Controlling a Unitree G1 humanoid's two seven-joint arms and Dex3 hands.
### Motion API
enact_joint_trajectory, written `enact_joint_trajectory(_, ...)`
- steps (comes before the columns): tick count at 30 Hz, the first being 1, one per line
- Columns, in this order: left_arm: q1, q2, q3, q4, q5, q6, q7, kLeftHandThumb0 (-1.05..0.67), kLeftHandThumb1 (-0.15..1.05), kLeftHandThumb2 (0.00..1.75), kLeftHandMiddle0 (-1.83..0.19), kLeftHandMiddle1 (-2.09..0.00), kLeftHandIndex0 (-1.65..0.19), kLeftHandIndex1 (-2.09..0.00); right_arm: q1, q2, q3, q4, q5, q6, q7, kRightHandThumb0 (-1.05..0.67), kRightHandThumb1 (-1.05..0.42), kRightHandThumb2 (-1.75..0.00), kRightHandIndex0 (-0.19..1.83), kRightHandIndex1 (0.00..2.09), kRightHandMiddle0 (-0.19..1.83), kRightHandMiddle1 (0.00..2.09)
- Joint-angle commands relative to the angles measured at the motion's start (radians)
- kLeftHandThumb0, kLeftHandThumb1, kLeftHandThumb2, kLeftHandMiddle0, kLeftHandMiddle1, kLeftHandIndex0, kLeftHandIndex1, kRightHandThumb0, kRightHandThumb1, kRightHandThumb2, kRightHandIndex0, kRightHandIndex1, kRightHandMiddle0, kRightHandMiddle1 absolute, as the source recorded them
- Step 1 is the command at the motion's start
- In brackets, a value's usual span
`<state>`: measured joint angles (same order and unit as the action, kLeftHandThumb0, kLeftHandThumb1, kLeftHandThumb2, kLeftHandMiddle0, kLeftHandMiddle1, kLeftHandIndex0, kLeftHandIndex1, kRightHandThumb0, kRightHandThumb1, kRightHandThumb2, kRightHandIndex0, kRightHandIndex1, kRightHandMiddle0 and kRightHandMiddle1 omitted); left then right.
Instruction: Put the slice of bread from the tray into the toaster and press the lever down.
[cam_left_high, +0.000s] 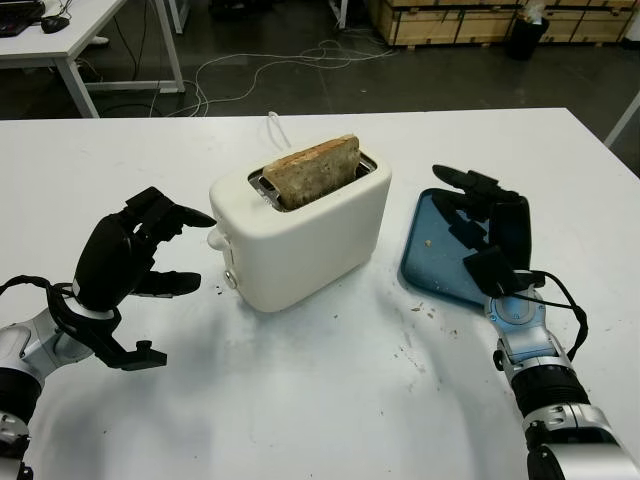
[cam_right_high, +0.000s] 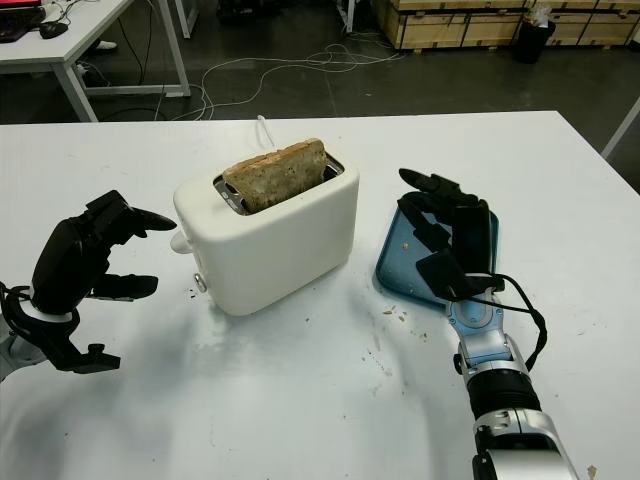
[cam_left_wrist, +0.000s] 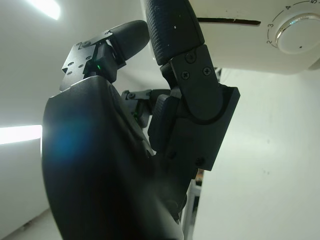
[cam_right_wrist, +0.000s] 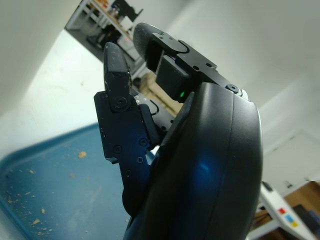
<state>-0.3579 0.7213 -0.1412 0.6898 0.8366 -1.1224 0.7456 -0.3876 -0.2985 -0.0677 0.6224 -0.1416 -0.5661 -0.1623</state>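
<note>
Visibly, toaster (cam_left_high: 300, 235) dial (cam_left_wrist: 299, 34) numbers read 2 to 5.

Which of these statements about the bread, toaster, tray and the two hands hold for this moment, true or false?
1. The slice of bread stands in a slot of the toaster, its top sticking out. True.
2. The blue tray lies on the left hand's side of the toaster. False: it lies on the right hand's side.
3. The right hand holds the bread. False: it is open above the tray, holding nothing.
4. The left hand is beside the toaster's end that carries the dial. True.
5. The tray holds a second slice. False: only crumbs show on it.
</note>
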Motion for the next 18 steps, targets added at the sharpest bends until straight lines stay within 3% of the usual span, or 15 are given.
enact_joint_trajectory(1,0.001,0.011,0.004,-0.016,-0.027,-0.007,-0.019,-0.94,0.92,0.81,-0.46,-1.75,-0.10,-1.31,0.019,0.014,-0.014,-0.040,0.035,0.025,0.026,-0.43,-0.92,-0.19,1.09,0.06,0.96,0.02)
enact_joint_trajectory(18,-0.014,0.006,-0.019,0.016,-0.007,0.004,-0.027,-0.95,0.92,0.81,-0.58,-1.75,-0.06,-1.33,0.042,0.028,-0.039,-0.077,0.046,0.044,0.069,-0.44,-0.92,-0.18,1.10,0.04,0.97,0.01)
